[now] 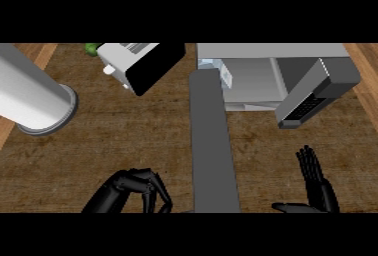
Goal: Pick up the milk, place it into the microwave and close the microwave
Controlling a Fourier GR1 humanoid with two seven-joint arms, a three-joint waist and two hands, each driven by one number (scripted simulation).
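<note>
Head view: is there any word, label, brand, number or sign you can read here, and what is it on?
None can be read.
Microwave door: the dark control panel shows small pale marks, too blurred to read.
Milk carton inside the microwave: no print can be made out.
Toaster: no lettering shows.

1. You see a brown, wood-grained counter [111, 145], with lighter orange-brown planks at its far left and right edges.
2. The microwave [255, 75] is pale grey; its open door [314, 95] is darker grey with a black panel.
3. Left of the microwave, the toaster [122, 55] is white with a black side.
4. A green scrap [91, 48] shows left of the toaster.
5. Far left of the microwave, the cylinder [33, 95] is light grey.
6. Below the microwave, both hands [140, 187] [314, 185] are black.
7. The long bar [212, 145] is mid grey.
</note>
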